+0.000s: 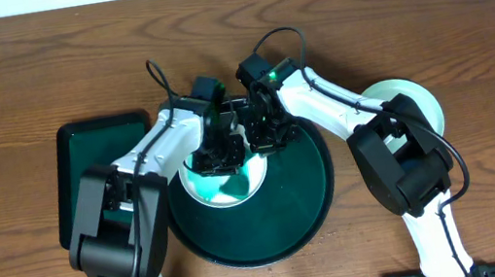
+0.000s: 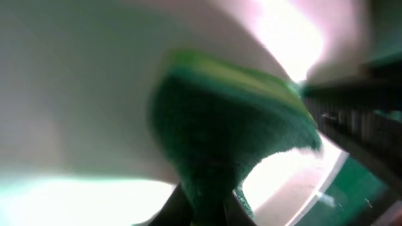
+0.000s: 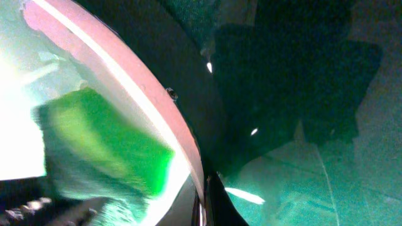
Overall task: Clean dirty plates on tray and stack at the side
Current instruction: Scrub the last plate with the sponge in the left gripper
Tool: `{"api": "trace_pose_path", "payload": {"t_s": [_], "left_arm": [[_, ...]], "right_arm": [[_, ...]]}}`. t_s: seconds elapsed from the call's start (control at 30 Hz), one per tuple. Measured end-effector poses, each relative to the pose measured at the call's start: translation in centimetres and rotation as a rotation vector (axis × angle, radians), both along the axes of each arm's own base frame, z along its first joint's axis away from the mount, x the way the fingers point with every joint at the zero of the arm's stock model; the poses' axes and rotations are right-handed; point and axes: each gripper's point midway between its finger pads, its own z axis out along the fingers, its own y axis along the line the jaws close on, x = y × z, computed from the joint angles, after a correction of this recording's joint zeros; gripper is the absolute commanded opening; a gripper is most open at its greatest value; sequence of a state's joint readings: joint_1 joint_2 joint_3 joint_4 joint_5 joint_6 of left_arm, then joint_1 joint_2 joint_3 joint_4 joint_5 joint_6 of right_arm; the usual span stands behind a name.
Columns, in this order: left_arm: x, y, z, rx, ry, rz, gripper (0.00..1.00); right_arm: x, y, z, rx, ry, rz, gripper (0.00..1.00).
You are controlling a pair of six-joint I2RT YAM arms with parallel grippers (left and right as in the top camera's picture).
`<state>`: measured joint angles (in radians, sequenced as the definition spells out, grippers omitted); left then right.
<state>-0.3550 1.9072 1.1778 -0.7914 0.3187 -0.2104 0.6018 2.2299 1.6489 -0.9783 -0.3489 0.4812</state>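
One white plate (image 1: 226, 189) with teal smears sits tilted at the back left of the round dark green tray (image 1: 288, 213). My left gripper (image 1: 218, 153) is shut on a green sponge (image 2: 232, 125) and presses it against the plate's face (image 2: 75, 94). My right gripper (image 1: 265, 136) is shut on the plate's rim (image 3: 125, 81), which runs between the jaws (image 3: 204, 201). The sponge also shows in the right wrist view (image 3: 107, 144). A pale teal plate (image 1: 421, 98) lies on the table to the right of the tray, partly hidden by my right arm.
A smaller rectangular dark green tray (image 1: 83, 153) lies to the left of the round tray, partly under my left arm. Both arms cross over the back of the round tray. The table is brown wood (image 1: 22, 74).
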Motion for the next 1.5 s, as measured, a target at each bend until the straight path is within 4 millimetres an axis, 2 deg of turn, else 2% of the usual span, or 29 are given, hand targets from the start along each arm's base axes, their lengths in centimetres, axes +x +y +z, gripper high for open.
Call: {"api": "trace_pose_path", "payload": {"t_s": [0.13,0.23,0.37,0.47,0.67,0.9,1.1,1.23,1.37,1.5], "left_arm": [[0.4,3.6,0.0,0.235,-0.025,0.167,0.07],[0.9,5.6,0.1,0.354,-0.065,0.250,0.07],[2.0,7.0,0.3,0.435,-0.129,0.309,0.07],[3.3,7.3,0.2,0.445,-0.189,0.319,0.07],[6.3,5.9,0.2,0.332,-0.289,0.214,0.07],[7.3,3.2,0.3,0.084,-0.295,0.048,0.07],[5.6,-1.1,0.6,-0.172,-0.236,-0.099,0.07],[3.6,-2.8,0.8,-0.269,-0.167,-0.156,0.07],[2.9,-3.0,0.7,-0.279,-0.143,-0.172,0.07],[3.0,-1.7,0.4,-0.187,-0.120,-0.119,0.08]], "right_arm": [[0.0,0.0,0.0,0.001,0.000,0.000,0.01],[0.0,0.1,0.0,0.003,0.001,0.000,0.01],[0.0,0.1,0.0,0.004,0.001,0.000,0.01],[0.0,0.2,0.0,0.011,0.003,0.000,0.01],[-0.1,0.0,0.0,0.003,0.009,-0.012,0.01],[-0.1,-0.3,0.0,-0.004,0.024,-0.033,0.01],[-0.1,-0.3,0.0,-0.003,0.023,-0.034,0.01],[0.2,-0.1,0.0,0.004,0.012,-0.033,0.01],[0.2,-0.1,0.0,0.006,0.011,-0.030,0.01],[0.2,0.0,0.0,0.015,0.008,-0.016,0.01]]}}
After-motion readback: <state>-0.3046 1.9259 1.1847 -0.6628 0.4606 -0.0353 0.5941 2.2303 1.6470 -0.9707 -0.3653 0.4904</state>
